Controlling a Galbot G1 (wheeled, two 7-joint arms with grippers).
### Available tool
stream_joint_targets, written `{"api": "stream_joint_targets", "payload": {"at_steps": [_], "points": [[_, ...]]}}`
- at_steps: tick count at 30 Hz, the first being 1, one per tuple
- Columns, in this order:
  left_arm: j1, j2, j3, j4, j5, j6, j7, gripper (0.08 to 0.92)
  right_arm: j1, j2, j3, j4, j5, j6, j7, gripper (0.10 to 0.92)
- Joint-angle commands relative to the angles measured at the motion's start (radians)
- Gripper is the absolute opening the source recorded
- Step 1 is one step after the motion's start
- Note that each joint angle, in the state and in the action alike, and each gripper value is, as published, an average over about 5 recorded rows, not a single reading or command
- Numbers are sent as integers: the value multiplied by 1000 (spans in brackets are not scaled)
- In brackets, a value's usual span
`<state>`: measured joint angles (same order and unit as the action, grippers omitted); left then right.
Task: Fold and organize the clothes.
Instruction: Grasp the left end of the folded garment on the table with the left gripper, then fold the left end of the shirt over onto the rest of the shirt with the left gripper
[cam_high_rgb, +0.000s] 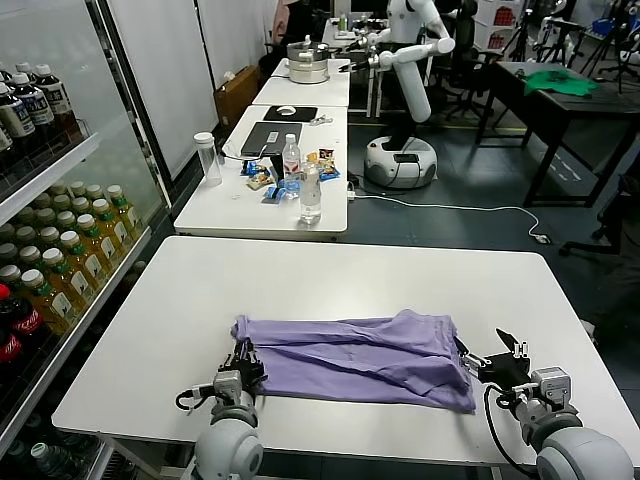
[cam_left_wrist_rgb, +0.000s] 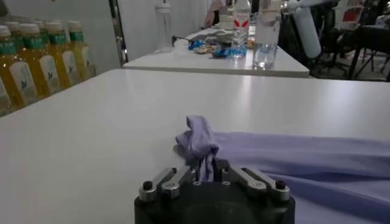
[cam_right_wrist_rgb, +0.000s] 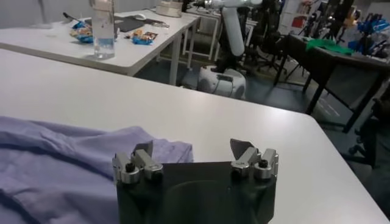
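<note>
On the white table (cam_high_rgb: 330, 275), the thin lavender T-shirt (cam_high_rgb: 355, 358) lies between both grippers: left gripper (cam_left_wrist_rgb: 207, 171) pinches its bunched corner; right gripper (cam_right_wrist_rgb: 194, 153) gapes wide, empty, at its opposite edge.

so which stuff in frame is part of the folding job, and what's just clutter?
Job:
- lavender T-shirt, flat on the white table
- left gripper, shut on the shirt's corner
- right gripper, open at the other end

Clutter:
- water bottle, glass, snack packets on the far table
- shelf drinks
- green cloth on the dark table
</note>
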<state>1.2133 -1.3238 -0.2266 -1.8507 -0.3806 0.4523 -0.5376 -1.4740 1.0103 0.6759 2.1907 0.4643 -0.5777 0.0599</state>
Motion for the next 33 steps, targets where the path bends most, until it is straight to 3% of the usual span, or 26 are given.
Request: {"api": "stream_joint_targets", "payload": {"at_steps": [1,7,12,15,20,26,33], "points": [[-2,224,-234,-48,-221,4,22,139,3,-8,3,2,12,0,2,823],[0,390,-432,-95,-380,-1,63,111,18,-3,-4,-4,14,0,3,823],[12,404,-481,-225,-620,-1,100,111,21,9,-11,-5,9,0,4,823],[23,345,-417,-331,-740,-8,127,111,18,16,-11,-6,5,0,4,823],[9,174,-239,-407,-810,-15,143,111,10,21,-4,-3,3,0,4,823],[-50,-6,-13,-331,-784,-28,126,111,2,21,6,-4,-1,0,3,823],[-106,-118,114,-215,-717,-28,97,111,8,15,11,-17,1,0,1,823]]}}
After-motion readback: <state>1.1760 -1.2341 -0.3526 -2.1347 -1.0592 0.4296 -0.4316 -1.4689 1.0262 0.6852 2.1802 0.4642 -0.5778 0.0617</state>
